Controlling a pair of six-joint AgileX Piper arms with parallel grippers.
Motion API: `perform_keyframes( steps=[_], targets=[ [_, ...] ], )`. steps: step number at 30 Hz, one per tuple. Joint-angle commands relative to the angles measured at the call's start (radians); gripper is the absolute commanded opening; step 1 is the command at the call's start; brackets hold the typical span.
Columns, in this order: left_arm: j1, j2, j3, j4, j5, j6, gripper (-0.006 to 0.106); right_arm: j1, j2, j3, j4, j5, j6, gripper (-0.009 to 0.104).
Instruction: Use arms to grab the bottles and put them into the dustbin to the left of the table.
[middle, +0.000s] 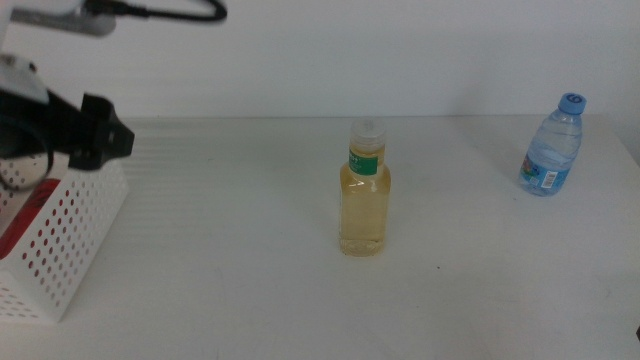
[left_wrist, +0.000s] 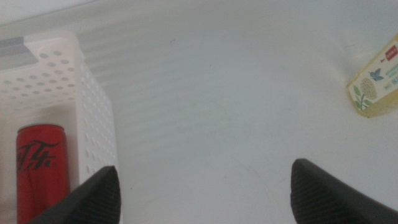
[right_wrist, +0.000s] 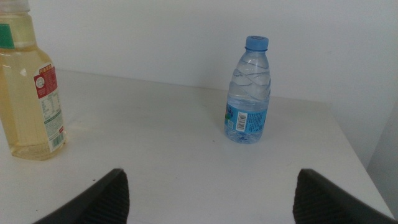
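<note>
The yellowish bottle (middle: 364, 190) stands upright at the frame's centre on the table (middle: 230, 280), nearly full, so probably heavy, with slick rigid sides; its straight body below the green label looks the safest hold. The left claw (left_wrist: 202, 190) hangs wide open and empty over the dustbin (middle: 62, 240) at far left, the red can (left_wrist: 41, 171) inside. The right claw (right_wrist: 211, 194) waits, spread wide.
</note>
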Motion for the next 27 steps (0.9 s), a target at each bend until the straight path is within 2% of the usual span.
perform_keyframes(
  steps=[1,9,16,27],
  targets=[
    [-0.011,-0.072,0.054,-0.029,-0.146,-0.012,0.09,-0.005,-0.026,-0.009,-0.01,-0.08,-0.009,0.07],
    [-0.011,-0.189,0.271,-0.067,-0.334,-0.011,0.09,-0.005,-0.026,-0.009,-0.01,-0.08,-0.009,0.07],
    [-0.011,-0.202,0.391,-0.193,-0.476,-0.023,0.09,-0.005,-0.026,-0.009,-0.01,-0.08,-0.009,0.07],
    [-0.011,-0.202,0.399,-0.202,-0.519,-0.019,0.09,-0.005,-0.026,-0.009,-0.01,-0.08,-0.009,0.07]
  ],
)
